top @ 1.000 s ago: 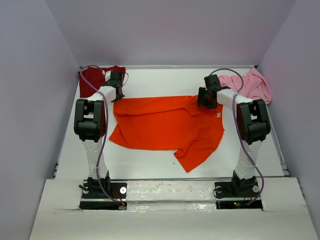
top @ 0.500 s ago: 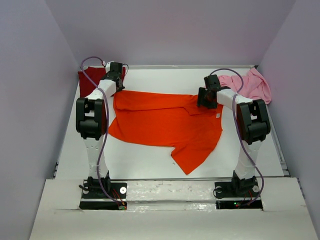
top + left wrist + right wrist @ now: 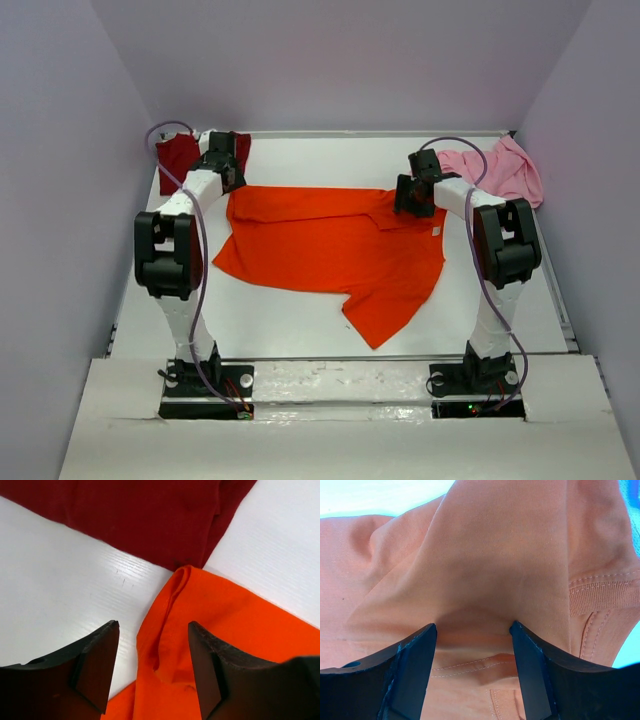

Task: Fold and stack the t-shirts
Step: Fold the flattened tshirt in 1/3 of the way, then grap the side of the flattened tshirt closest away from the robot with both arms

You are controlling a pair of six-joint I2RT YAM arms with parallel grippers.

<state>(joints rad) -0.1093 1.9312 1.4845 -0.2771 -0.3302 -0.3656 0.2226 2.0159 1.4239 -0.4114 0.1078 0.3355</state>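
The orange t-shirt [image 3: 330, 250] lies spread across the middle of the table, one sleeve pointing toward the near edge. My left gripper [image 3: 225, 172] hovers open over its back left corner [image 3: 225, 625], jaws wide apart and nothing gripped [image 3: 153, 625]. That corner lies just short of the maroon t-shirt [image 3: 180, 160], which fills the top of the left wrist view [image 3: 150, 520]. My right gripper [image 3: 411, 198] is open at the orange shirt's back right, by the collar. Its fingers [image 3: 472, 626] stand wide on either side of a raised fold of orange cloth [image 3: 485, 555]. The pink t-shirt [image 3: 500, 170] lies crumpled at the back right.
Grey walls close in the white table [image 3: 300, 320] on the left, back and right. The maroon shirt sits in the back left corner and the pink one in the back right corner. Both arm bases stand at the near edge.
My left gripper pulled the orange shirt's corner toward the back left, then opened and let it go. The shirt's left edge is still bent. The right arm has not moved.
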